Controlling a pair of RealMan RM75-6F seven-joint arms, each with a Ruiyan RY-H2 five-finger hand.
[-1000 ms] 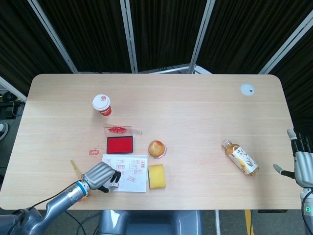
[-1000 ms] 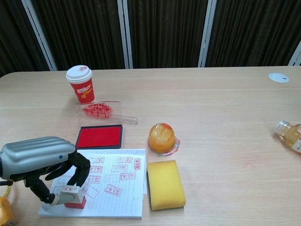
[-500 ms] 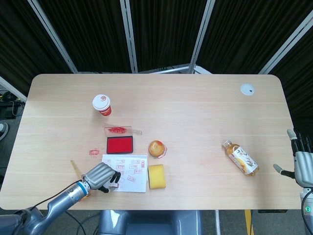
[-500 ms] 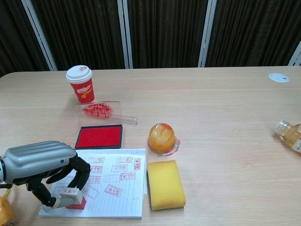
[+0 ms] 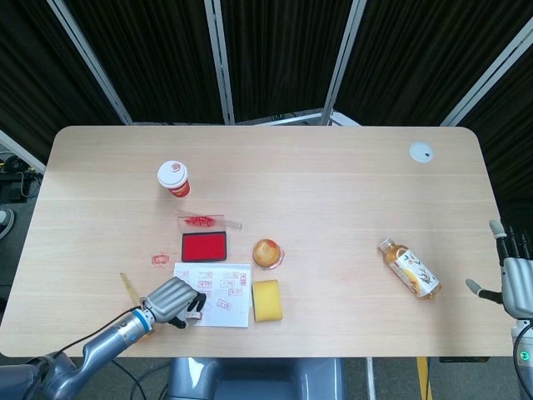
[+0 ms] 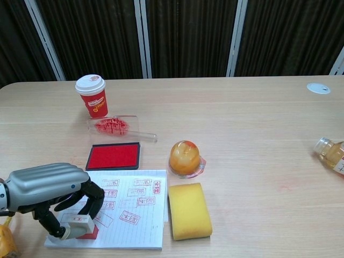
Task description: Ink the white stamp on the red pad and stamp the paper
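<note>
The white stamp (image 6: 80, 226) with its red base stands on the near left corner of the lined paper (image 6: 131, 208), which carries several red prints. My left hand (image 6: 51, 191) arches over it, thumb and fingers pinching the stamp; in the head view the left hand (image 5: 171, 300) covers the stamp at the corner of the paper (image 5: 221, 293). The red ink pad (image 6: 114, 156) lies just behind the paper, also seen as the ink pad (image 5: 204, 247). My right hand (image 5: 515, 279) hangs beyond the table's right edge, fingers spread, holding nothing.
A yellow sponge (image 6: 189, 210) lies right of the paper, an orange jelly cup (image 6: 185, 158) behind it. The pad's clear lid (image 6: 115, 128) and a red paper cup (image 6: 92, 96) sit further back. A tea bottle (image 5: 410, 268) lies at the right. A white disc (image 5: 420, 152) is far back.
My left hand has sunk a little toward the near edge, with the stamp in it lower and closer against the paper's corner. The right hand has not moved.
</note>
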